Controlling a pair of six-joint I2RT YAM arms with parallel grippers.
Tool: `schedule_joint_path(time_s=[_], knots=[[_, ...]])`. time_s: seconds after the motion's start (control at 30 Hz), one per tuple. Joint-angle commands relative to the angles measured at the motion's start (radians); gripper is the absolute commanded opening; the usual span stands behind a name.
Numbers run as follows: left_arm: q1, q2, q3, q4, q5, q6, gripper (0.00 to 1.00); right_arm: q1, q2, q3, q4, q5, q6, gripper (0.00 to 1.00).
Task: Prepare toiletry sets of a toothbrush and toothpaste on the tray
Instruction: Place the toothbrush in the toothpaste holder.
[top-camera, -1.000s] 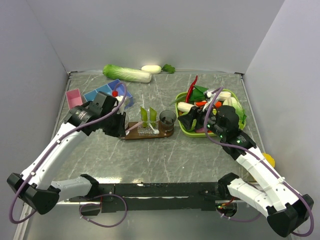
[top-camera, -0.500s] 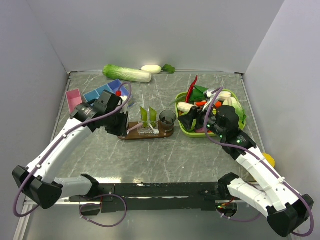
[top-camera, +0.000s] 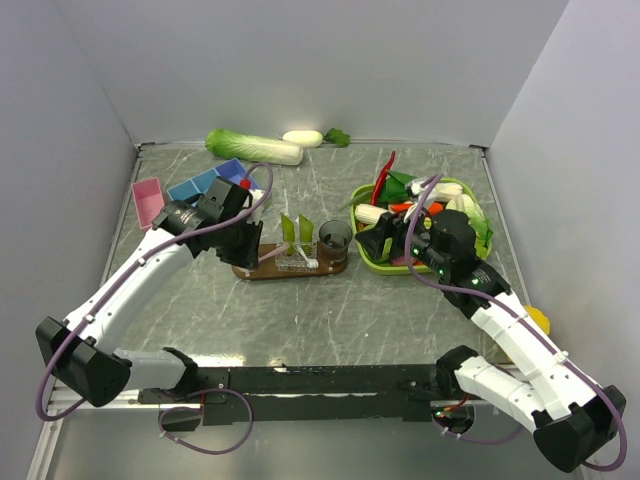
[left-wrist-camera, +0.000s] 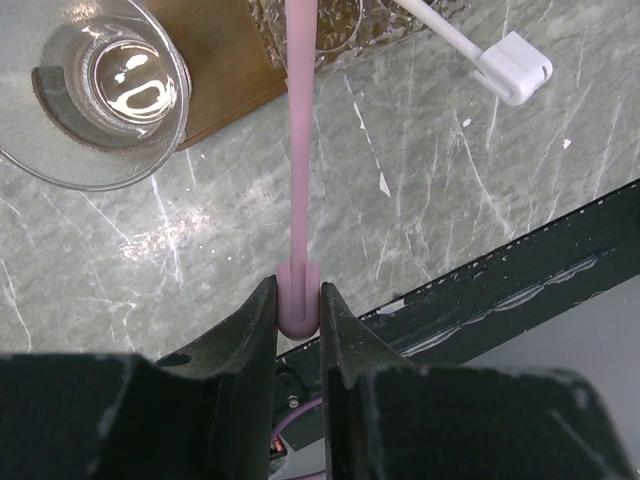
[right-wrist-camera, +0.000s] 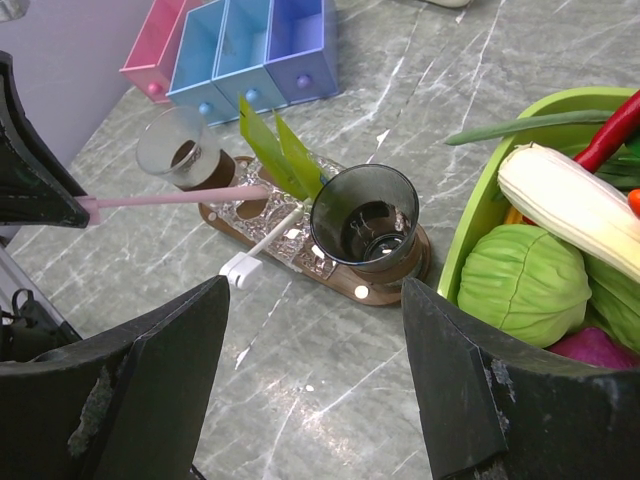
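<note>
Clamped in the left gripper (left-wrist-camera: 298, 300) jaws, by its head end: pink toothbrush (left-wrist-camera: 300, 150), reaching straight ahead over the tray (left-wrist-camera: 225, 70). Ahead-left of the jaws, clear tumbler (left-wrist-camera: 95, 85) on the tray; ahead-right, white toothbrush (left-wrist-camera: 510, 68), head sticking out in the air. Right gripper (right-wrist-camera: 312, 300) jaws spread wide, nothing between, just short of the dark tumbler (right-wrist-camera: 365, 225). Could pivot in so short a hold and miss its spot, or knock the toothpaste (right-wrist-camera: 262, 138) tubes over; far tip probably close to them. Since a second ago: left arm swung in nearer the tray end; right arm unmoved.
</note>
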Motion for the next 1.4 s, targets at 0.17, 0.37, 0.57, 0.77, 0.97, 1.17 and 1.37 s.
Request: schedule_joint_path(time_s=[0.17,0.37,0.57,0.77,0.97,1.17,1.37], knots=[[-0.005,-0.009,0.01,0.071,-0.018,0.012,0.01,-0.005,0.004,0.005,0.018,0.014,-0.014,0.77],[-0.003,-0.019,-0.012,0.097,-0.022,0.003,0.01,-0.004,0.004,0.005,0.018,0.012,-0.014,0.77],[-0.003,-0.024,-0.036,0.116,-0.015,-0.005,0.01,-0.005,0.002,0.003,0.014,0.012,-0.016,0.77],[-0.003,-0.032,-0.064,0.145,-0.013,-0.021,0.01,-0.005,0.001,0.002,0.012,0.012,-0.018,0.77],[-0.005,-0.046,-0.087,0.18,-0.028,-0.037,0.01,-0.005,-0.003,0.001,0.008,0.017,-0.019,0.77],[-0.005,-0.047,-0.102,0.212,-0.028,-0.052,0.01,-0.005,-0.003,-0.002,0.008,0.019,-0.021,0.77],[-0.003,-0.056,-0.117,0.249,-0.041,-0.061,0.01,-0.005,0.001,-0.002,0.006,0.017,-0.019,0.77]])
